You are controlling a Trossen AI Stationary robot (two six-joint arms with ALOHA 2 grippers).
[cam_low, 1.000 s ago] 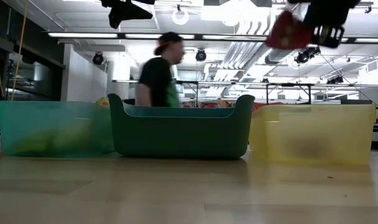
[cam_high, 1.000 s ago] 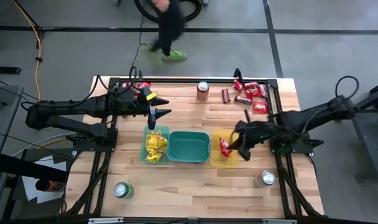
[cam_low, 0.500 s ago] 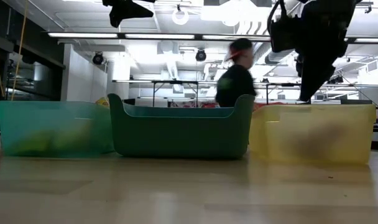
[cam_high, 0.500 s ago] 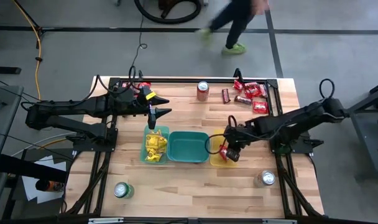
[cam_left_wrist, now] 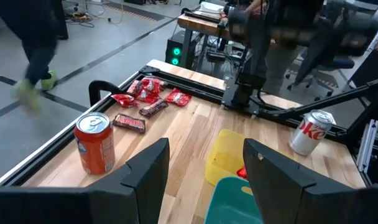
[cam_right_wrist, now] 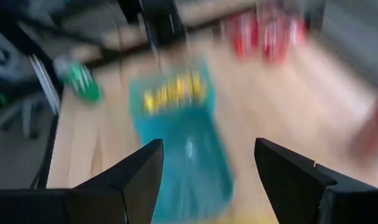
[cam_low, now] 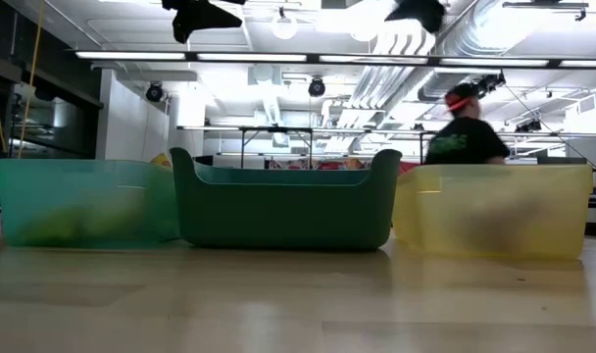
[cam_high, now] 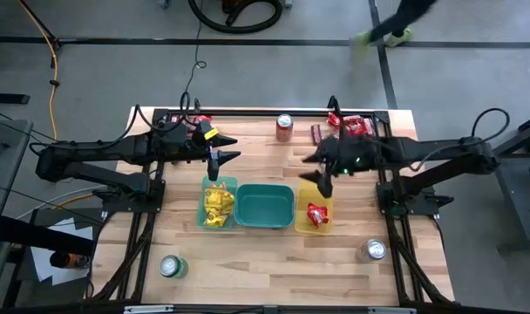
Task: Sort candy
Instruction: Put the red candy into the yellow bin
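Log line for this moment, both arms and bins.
left gripper: open, hovering behind teal bin | right gripper: open, empty, above yellow bin | red candy: in yellow bin

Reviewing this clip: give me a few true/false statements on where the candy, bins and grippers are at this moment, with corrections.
1. The yellow plastic bin holds a red wrapped candy packet. True.
2. The dark green plastic bin in the middle is full of yellow packets. False: it looks empty; the yellow wrapped candy packets lie in the teal plastic bin.
3. The right gripper grips a red packet. False: it is open and empty.
4. A red metal drink can stands at the table's far edge. True.
5. The left gripper is open. True.
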